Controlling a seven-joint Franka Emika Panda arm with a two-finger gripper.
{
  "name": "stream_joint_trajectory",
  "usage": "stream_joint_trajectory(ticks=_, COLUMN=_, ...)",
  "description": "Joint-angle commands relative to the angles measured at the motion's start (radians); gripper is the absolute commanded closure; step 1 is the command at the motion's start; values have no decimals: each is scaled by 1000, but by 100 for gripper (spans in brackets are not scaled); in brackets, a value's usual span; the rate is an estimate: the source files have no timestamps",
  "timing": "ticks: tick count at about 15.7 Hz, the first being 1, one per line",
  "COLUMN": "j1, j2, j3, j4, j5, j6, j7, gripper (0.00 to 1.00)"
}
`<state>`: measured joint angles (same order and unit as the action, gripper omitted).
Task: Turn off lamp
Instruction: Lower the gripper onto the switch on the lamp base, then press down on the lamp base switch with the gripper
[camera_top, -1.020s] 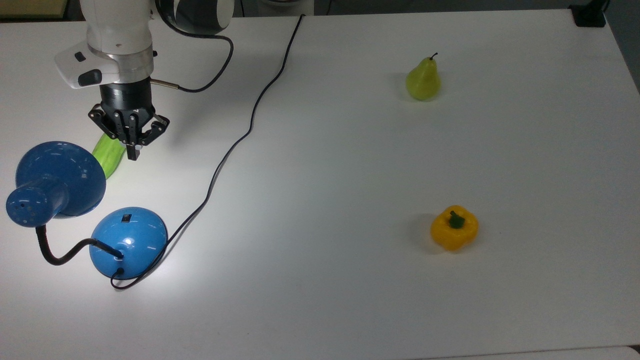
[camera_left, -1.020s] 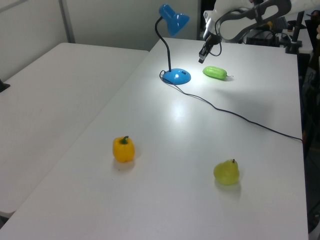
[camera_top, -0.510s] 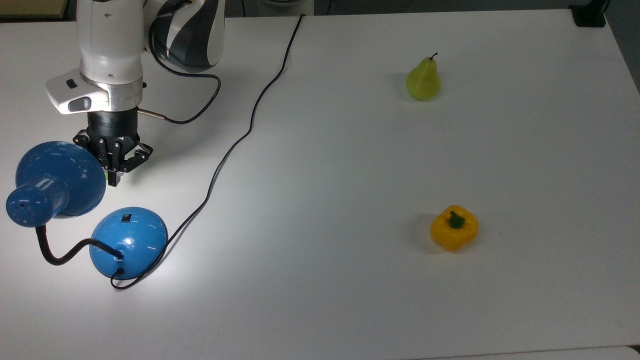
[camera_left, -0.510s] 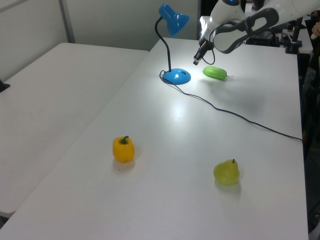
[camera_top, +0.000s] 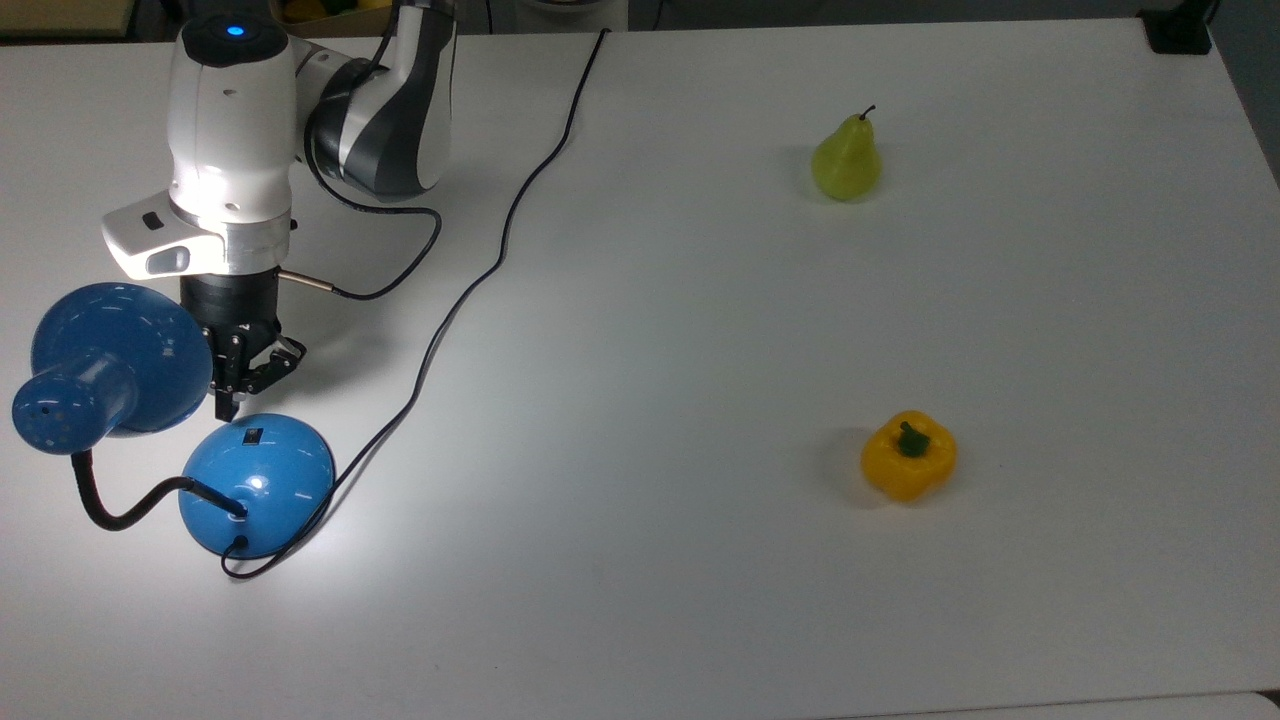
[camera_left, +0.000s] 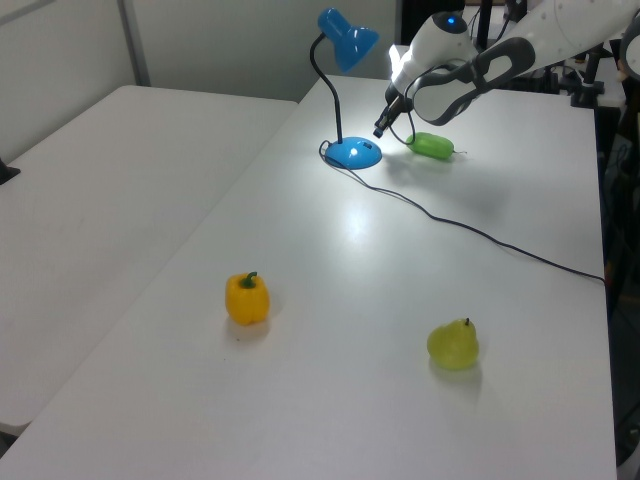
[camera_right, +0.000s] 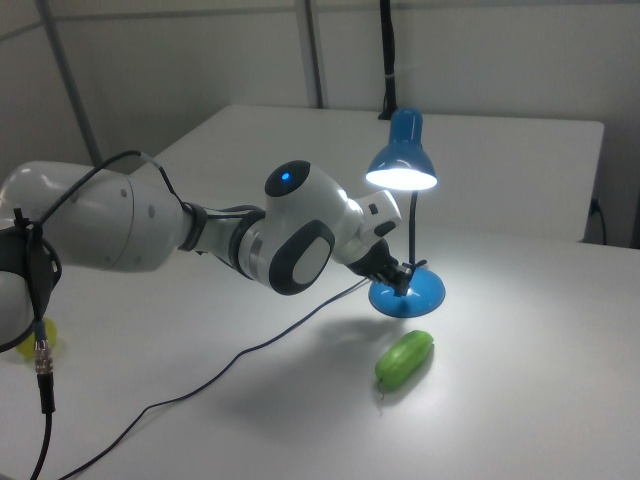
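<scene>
The lamp (camera_top: 255, 480) stands near the table (camera_top: 700, 600) edge that runs down the top view's left, its blue dome base on the surface and its cone shade (camera_right: 401, 165) raised on the black gooseneck; the shade is lit and a bright patch falls on the table around the base, so the lamp is on. The gripper (camera_top: 228, 408) is positioned just beside the base, tip downward, close to the small black switch (camera_top: 252, 435) on the dome. The fingers appear drawn close together and hold nothing. The step in hand is judged to be the approach to the switch; contact is not yet made. The next move calls for a short, fine descent to bring the fingertip onto the switch, followed by a firm press, without striking the shade beside the wrist. A green vegetable (camera_right: 403, 360) lies near the base, and the cord (camera_top: 470, 290) runs toward the far edge
</scene>
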<state>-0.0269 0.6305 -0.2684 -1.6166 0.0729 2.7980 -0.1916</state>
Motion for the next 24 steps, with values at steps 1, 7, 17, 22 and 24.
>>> stream_joint_trajectory(ticks=1, j1=-13, j2=41, j3=29, j4=58, j5=28, j6=14, j7=4, gripper=100)
stream_joint_trajectory(ticks=7, j1=-13, j2=55, j3=47, j4=66, j5=48, j6=15, j7=3, gripper=100)
stream_joint_trajectory(ticks=17, j1=-22, j2=49, j3=47, j4=41, j5=51, j6=15, j7=-3, gripper=100)
stream_joint_trajectory(ticks=22, j1=-25, j2=52, j3=47, j4=18, j5=51, j6=15, j7=-5, gripper=100)
stream_joint_trajectory(ticks=24, j1=-25, j2=49, j3=47, j4=-8, j5=51, j6=9, j7=-8, gripper=100)
